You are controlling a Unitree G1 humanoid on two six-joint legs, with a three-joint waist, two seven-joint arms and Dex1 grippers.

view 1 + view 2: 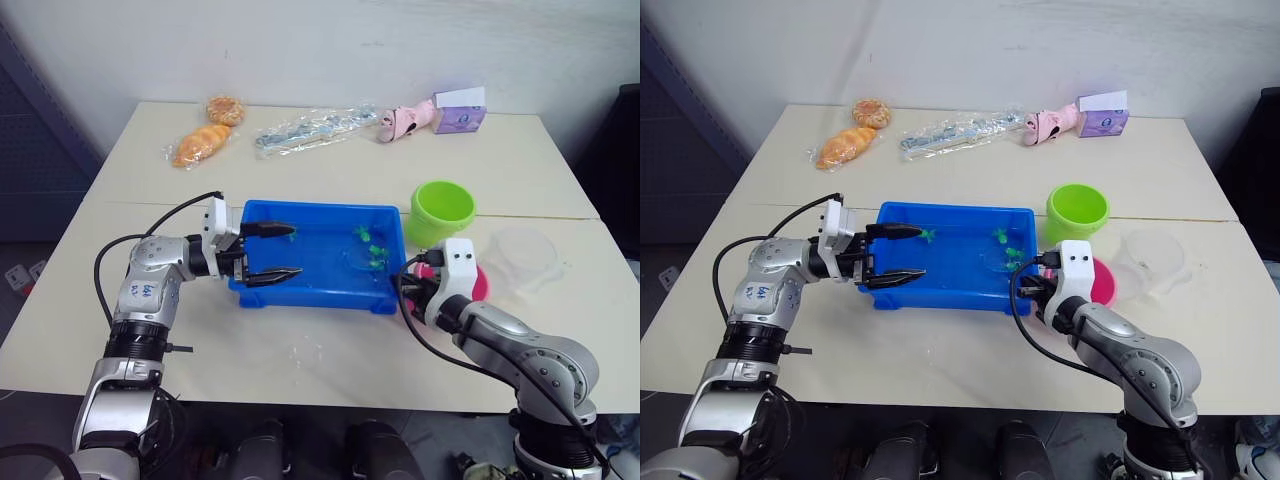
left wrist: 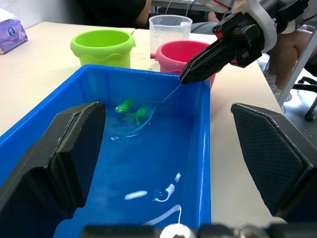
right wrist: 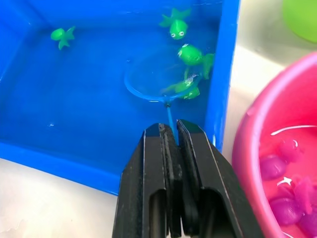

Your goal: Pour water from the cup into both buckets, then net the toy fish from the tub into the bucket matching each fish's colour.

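Observation:
The blue tub (image 1: 310,209) sits mid-table with water in it. My left gripper (image 1: 295,250) hovers open over its left end, holding nothing. At the tub's right end my right gripper (image 3: 171,130) is shut on the net's thin handle. The net (image 3: 148,82) lies in the water, its hoop touching green toy fish (image 3: 190,54). Another green fish (image 3: 62,35) floats farther off. The pink bucket (image 1: 482,283) stands just right of the tub and holds water and pink fish (image 3: 272,166). Behind it is the green bucket (image 1: 442,210). The clear cup (image 1: 525,258) stands upright at the right.
Along the table's far side lie bread pieces (image 1: 205,142), a clear plastic bag (image 1: 315,128), a pink toy (image 1: 400,122) and a purple tissue pack (image 1: 460,112). Water drops (image 1: 305,352) mark the tabletop in front of the tub.

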